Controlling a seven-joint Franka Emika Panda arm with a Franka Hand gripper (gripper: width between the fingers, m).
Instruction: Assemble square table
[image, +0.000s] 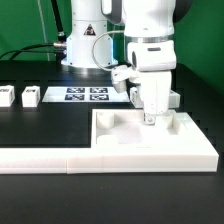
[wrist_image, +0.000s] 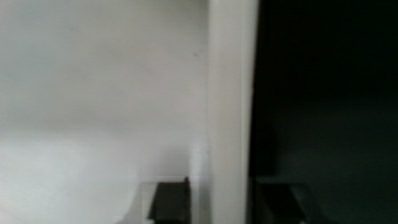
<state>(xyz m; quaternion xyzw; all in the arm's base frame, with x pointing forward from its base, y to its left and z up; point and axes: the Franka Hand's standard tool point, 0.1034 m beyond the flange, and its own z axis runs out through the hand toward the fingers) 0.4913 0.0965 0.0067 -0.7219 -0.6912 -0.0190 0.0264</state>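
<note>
Robotics lab: black bench (image: 40, 125), green backdrop (image: 25, 25), marker board (image: 85, 95), fixed arm (image: 150, 40).

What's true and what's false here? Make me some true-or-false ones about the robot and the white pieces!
1. The robot's two-finger gripper is down at the white plastic square tray-like tabletop. True.
2. Two short white block legs sit on the black table, at the exterior view's left. True.
3. The legs are already fixed into the tabletop. False: they lie loose on the table, apart from it.
4. The thin flat white marker board lies under the tabletop. False: it lies farther back, near the robot's base, apart from the tabletop.
</note>
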